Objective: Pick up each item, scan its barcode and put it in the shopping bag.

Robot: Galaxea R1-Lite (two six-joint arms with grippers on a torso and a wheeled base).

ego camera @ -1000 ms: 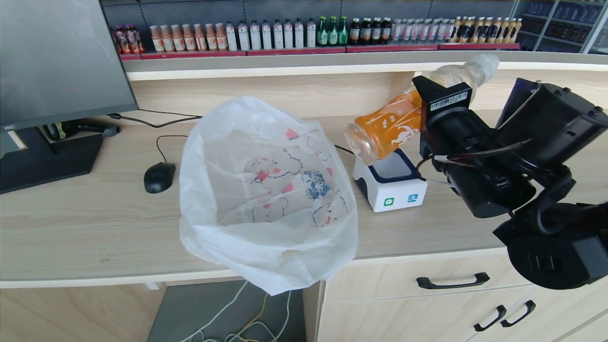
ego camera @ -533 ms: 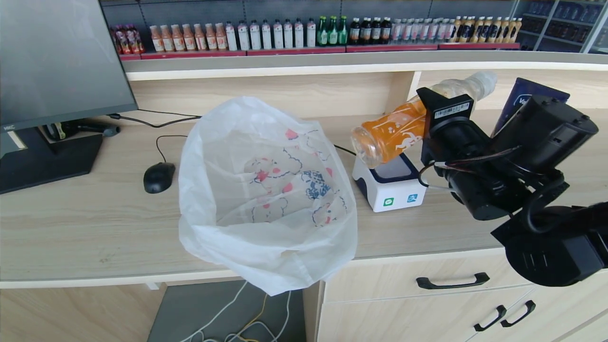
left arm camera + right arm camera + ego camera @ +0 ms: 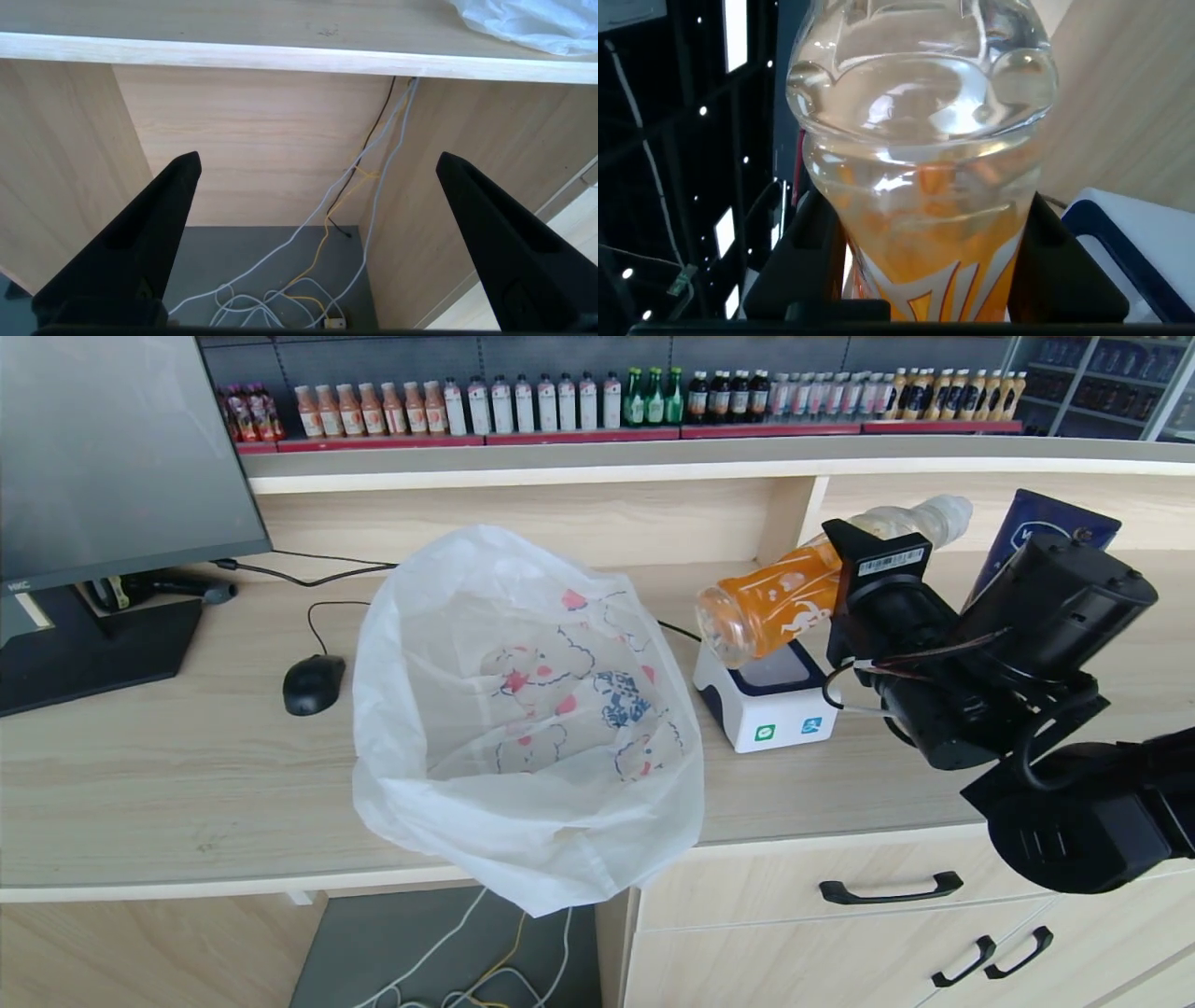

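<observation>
Grips orange drink bottle (image 3: 767, 601) in right end effector (image 3: 851, 581), tilted just above barcode scanner (image 3: 767, 702) to present label; holds left end effector (image 3: 318, 233) wide open, empty.

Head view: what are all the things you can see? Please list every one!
bottle: one, orange drink, tilted above the scanner, in the right gripper
scanner: one, white and dark blue, on the counter right of the bag
shopping bag: one, white with cartoon print, open, at the counter's front edge
mouse: one, black, left of the bag
monitor: one, dark, far left
blue pack: one, dark blue, behind the right arm
shelf bottles: many, mixed colours, back shelf
counter: one, light wood
right gripper: black, shut on the bottle
</observation>
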